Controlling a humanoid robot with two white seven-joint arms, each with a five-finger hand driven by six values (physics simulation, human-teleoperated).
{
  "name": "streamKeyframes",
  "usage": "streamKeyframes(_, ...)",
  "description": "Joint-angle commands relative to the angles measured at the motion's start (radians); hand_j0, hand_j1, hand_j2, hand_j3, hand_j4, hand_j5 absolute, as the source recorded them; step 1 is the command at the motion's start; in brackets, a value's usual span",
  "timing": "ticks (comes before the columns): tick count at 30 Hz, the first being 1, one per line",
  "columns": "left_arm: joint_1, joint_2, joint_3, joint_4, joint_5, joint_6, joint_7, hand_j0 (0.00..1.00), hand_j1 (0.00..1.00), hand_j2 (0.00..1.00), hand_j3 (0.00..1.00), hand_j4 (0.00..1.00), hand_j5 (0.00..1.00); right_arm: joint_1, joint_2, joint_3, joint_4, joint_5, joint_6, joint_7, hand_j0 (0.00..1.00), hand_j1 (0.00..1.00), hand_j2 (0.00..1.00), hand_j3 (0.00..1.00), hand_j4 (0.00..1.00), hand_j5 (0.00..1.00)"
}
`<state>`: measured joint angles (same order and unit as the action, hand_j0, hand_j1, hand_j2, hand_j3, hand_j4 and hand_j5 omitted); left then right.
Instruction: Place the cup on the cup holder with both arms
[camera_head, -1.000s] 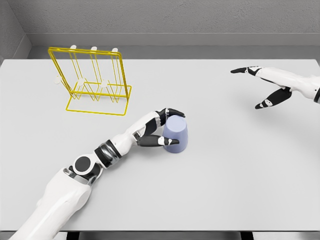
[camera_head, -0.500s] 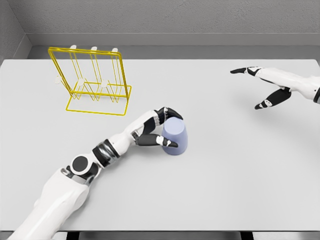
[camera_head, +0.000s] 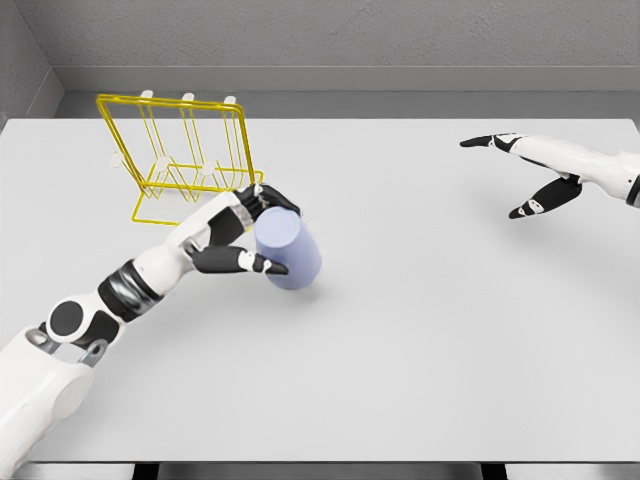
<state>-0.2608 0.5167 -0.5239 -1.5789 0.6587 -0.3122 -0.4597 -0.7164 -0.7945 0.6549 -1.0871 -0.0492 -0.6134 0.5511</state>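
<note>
Pale lilac, the cup (camera_head: 289, 250) sits tilted in the left hand (camera_head: 245, 238), whose dark fingers (camera_head: 250, 262) wrap around its side near the closed end. It hangs just above the grey table (camera_head: 420, 330), close in front of the yellow wire cup holder (camera_head: 185, 160), which stands upright at the far left. Well apart, at the right edge, the right hand (camera_head: 530, 175) hovers over the table with fingers spread, holding nothing.
</note>
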Motion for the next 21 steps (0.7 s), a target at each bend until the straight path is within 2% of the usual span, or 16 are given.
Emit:
streamKeyframes(1, 0.000, 0.055, 0.021, -0.061, 0.047, 0.001, 0.001, 0.41, 0.41, 0.41, 0.41, 0.41, 0.41, 0.000, 0.000, 0.000, 0.000, -0.008, 0.002, 0.000, 1.00, 1.00, 1.00, 1.00, 1.00, 1.00)
streamKeyframes(7, -0.003, 0.094, 0.042, -0.092, 0.068, 0.001, 0.003, 0.41, 0.41, 0.41, 0.41, 0.41, 0.41, -0.002, 0.000, -0.001, 0.000, -0.008, 0.002, 0.000, 1.00, 1.00, 1.00, 1.00, 1.00, 1.00)
streamKeyframes(11, -0.014, 0.155, 0.064, -0.107, 0.139, 0.002, 0.004, 0.40, 0.40, 0.40, 0.40, 0.40, 0.40, -0.002, 0.000, -0.001, 0.000, -0.008, 0.002, 0.000, 1.00, 1.00, 1.00, 1.00, 1.00, 1.00)
streamKeyframes(21, -0.112, 0.183, 0.079, -0.101, 0.183, 0.005, 0.007, 0.40, 0.40, 0.40, 0.40, 0.40, 0.40, -0.002, 0.000, -0.001, 0.000, -0.008, 0.002, 0.000, 1.00, 1.00, 1.00, 1.00, 1.00, 1.00)
